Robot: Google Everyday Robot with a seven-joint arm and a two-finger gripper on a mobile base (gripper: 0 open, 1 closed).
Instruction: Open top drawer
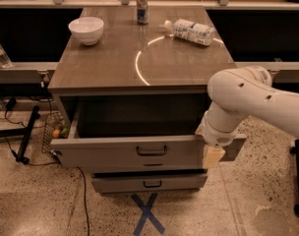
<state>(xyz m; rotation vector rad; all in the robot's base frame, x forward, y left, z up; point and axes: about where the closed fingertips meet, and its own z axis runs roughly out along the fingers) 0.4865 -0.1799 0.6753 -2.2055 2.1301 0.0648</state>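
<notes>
The top drawer (pixel 115 154) of the grey-brown cabinet stands pulled out towards me, with its dark inside showing under the tabletop. Its small dark loop handle (pixel 151 151) sits at the centre of the flat front. My gripper (pixel 213 155) hangs at the right end of the drawer front, below my white arm (pixel 248 100), and a cream-coloured part of it overlaps the front's right edge. A narrower drawer (pixel 149 183) with a smaller handle sits shut underneath.
On the cabinet top (pixel 115 68) stand a white bowl (pixel 86 29) and a can (pixel 142 5), and a plastic bottle (pixel 191 31) lies on its side. A blue tape X (pixel 147 215) marks the floor in front. Cables, a black stand leg (pixel 26 134) and a wire basket (pixel 53 129) are at the left.
</notes>
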